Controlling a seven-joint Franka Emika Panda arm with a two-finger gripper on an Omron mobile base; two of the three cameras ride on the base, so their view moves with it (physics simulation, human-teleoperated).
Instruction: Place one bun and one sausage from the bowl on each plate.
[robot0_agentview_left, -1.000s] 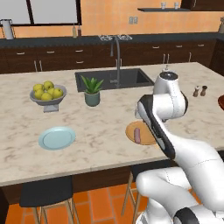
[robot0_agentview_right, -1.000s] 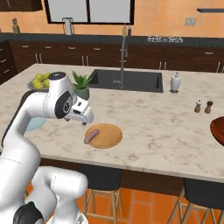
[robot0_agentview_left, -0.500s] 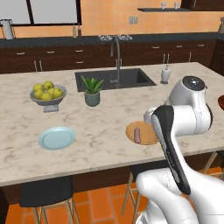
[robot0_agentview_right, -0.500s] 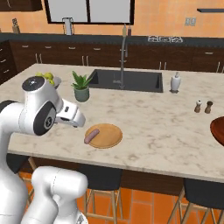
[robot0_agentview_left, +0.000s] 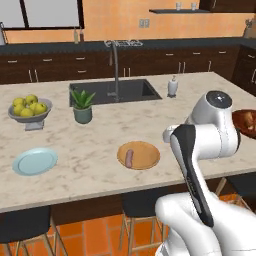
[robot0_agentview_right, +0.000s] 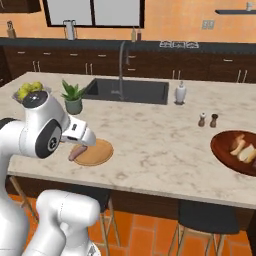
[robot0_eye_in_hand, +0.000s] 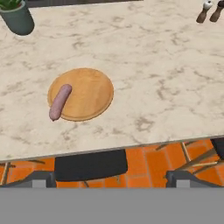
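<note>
A pink sausage (robot0_eye_in_hand: 60, 101) lies on the left part of the tan wooden plate (robot0_eye_in_hand: 89, 92), near the counter's front edge. The same sausage (robot0_agentview_left: 129, 158) and tan plate (robot0_agentview_left: 145, 154) sit mid-counter, and the pale blue plate (robot0_agentview_left: 35, 161) lies bare at the left. At the right end, the dark red-brown bowl (robot0_agentview_right: 225, 150) holds pale buns (robot0_agentview_right: 240, 145). My gripper (robot0_eye_in_hand: 109, 178) is open and holds nothing. Its fingertips (robot0_eye_in_hand: 41, 178) stand wide apart above the counter's front edge, short of the tan plate.
A grey footed fruit bowl (robot0_agentview_left: 29, 111) and a potted plant (robot0_agentview_left: 82, 106) stand at the back left. The sink (robot0_agentview_left: 117, 91) and a soap dispenser (robot0_agentview_left: 172, 86) are behind them. Salt and pepper shakers (robot0_agentview_right: 208, 120) stand near the bowl. Dark stools (robot0_eye_in_hand: 89, 165) sit below the counter edge.
The whole scene has slid a little left in both base views, so the camera moved. My arm has swung right, away from the tan plate. The gripper stays open.
</note>
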